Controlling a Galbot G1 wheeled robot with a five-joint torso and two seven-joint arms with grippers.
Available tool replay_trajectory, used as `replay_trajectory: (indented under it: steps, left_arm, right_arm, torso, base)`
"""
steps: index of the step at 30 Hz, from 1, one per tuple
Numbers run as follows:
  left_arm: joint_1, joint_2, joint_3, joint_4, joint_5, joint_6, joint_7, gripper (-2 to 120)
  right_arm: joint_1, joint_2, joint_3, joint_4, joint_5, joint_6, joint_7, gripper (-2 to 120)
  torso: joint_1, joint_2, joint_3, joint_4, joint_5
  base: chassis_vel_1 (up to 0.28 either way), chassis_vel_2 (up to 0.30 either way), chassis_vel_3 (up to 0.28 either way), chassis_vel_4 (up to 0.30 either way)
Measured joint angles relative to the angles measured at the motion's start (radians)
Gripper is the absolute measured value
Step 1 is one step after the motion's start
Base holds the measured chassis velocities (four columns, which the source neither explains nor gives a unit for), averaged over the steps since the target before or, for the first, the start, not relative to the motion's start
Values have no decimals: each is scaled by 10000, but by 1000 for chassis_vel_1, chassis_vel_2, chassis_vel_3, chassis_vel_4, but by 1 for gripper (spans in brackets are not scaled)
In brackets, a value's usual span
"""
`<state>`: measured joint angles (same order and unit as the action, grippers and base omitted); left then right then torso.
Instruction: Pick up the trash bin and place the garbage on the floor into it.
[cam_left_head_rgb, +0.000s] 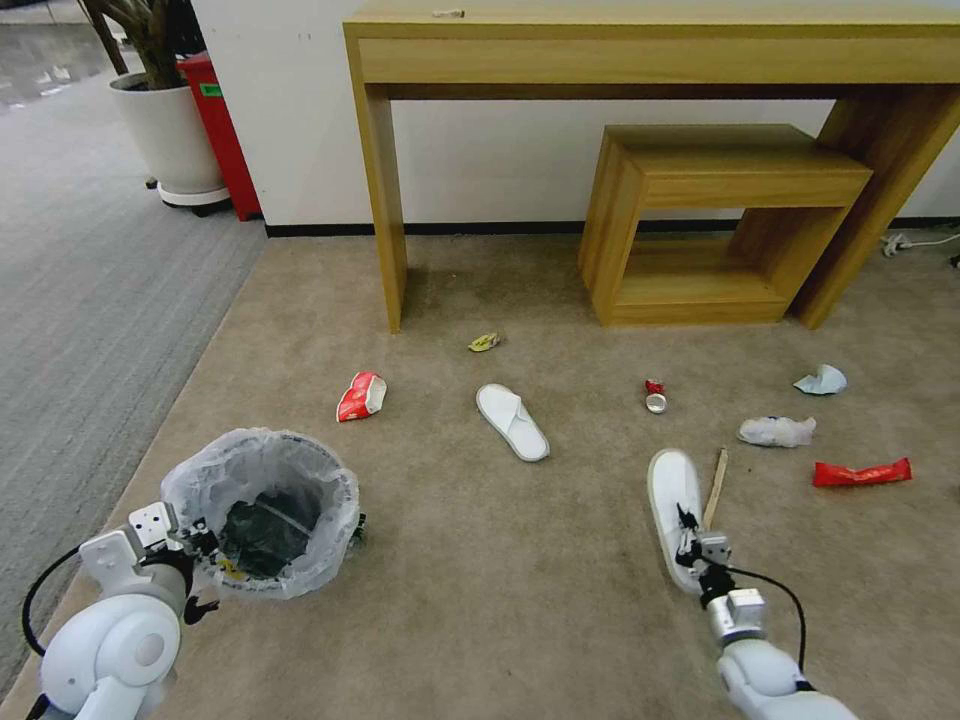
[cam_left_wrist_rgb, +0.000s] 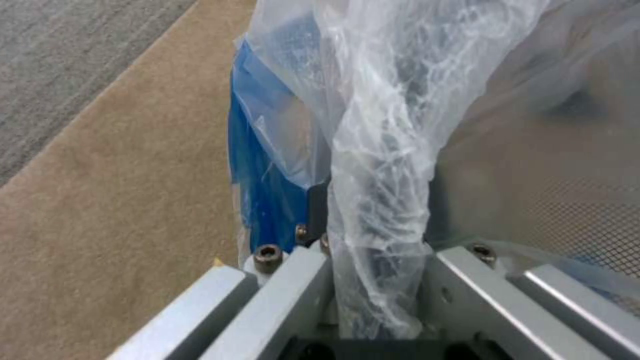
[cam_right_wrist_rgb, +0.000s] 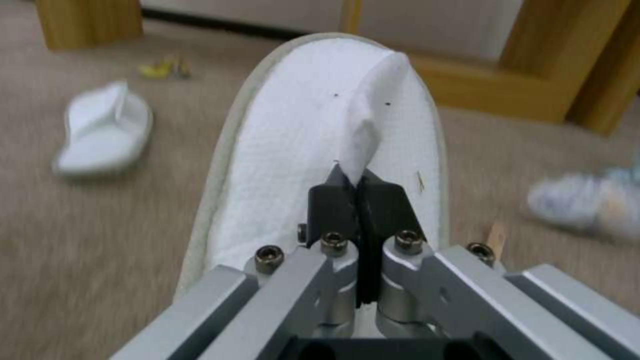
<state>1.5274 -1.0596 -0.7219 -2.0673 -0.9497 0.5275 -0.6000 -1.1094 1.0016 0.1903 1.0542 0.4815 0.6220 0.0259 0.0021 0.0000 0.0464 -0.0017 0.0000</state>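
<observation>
Left gripper (cam_left_head_rgb: 205, 545) is clamped on the near rim of the trash bin (cam_left_head_rgb: 262, 510) — from the left wrist camera the crinkled plastic liner (cam_left_wrist_rgb: 380, 165) runs straight down between the jaws, with the bin's blue wall (cam_left_wrist_rgb: 263, 200) just beside it. The bin sits at the robot's left over the beige carpet (cam_left_head_rgb: 480, 600), close to the seam with the grey striped carpet (cam_left_head_rgb: 90, 300); whether its base touches the floor I cannot tell.

Over on the right, the right gripper (cam_left_head_rgb: 688, 535) is holding the near white slipper (cam_left_head_rgb: 672, 505) up off the floor. The right wrist camera gives the close look: the black fingertips (cam_right_wrist_rgb: 333, 200) are pressed together, pinching the slipper's raised strap (cam_right_wrist_rgb: 367, 135) — a tight nip on that fold of fabric. A wooden stick (cam_left_head_rgb: 716, 485) lies just beside this slipper on its right.

The rest of the litter is spread across the carpet. A second white slipper (cam_left_head_rgb: 512, 421) lies in the middle, well apart from the first. A red-and-white carton (cam_left_head_rgb: 361, 396) sits beyond the bin, a small yellow wrapper (cam_left_head_rgb: 484, 342) near the leg of the wooden console table (cam_left_head_rgb: 650, 50). A crushed red can (cam_left_head_rgb: 655, 395) lies farther back in the centre-right, with a crumpled clear bottle (cam_left_head_rgb: 777, 431), a pale blue cup (cam_left_head_rgb: 821, 380) and a red wrapper (cam_left_head_rgb: 861, 472) out to the right. A low wooden stool (cam_left_head_rgb: 720, 220) stands under the table.
</observation>
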Motion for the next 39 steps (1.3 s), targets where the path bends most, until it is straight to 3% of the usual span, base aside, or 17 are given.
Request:
replay_trajectory:
  steps: [10, 22, 39]
  left_arm:
    - [12, -56, 621, 21, 410, -57, 283, 0]
    - [228, 178, 888, -193, 477, -90, 450, 0]
    - [140, 611, 427, -1372, -1361, 465, -646, 0]
  right_arm:
    - [-200, -913, 138, 1908, 992, 128, -904, 0]
    - [-157, -1378, 11, 3682, 1597, 15, -1232, 0]
    - [-4, -1613, -412, 4439, 1565, -102, -1244, 0]
  torso:
    - [0, 0, 0, 0, -1]
    - [0, 0, 0, 0, -1]
    - [0, 0, 0, 0, -1]
  base:
    - [0, 0, 0, 0]
    - [0, 0, 0, 0]
    - [0, 0, 0, 0]
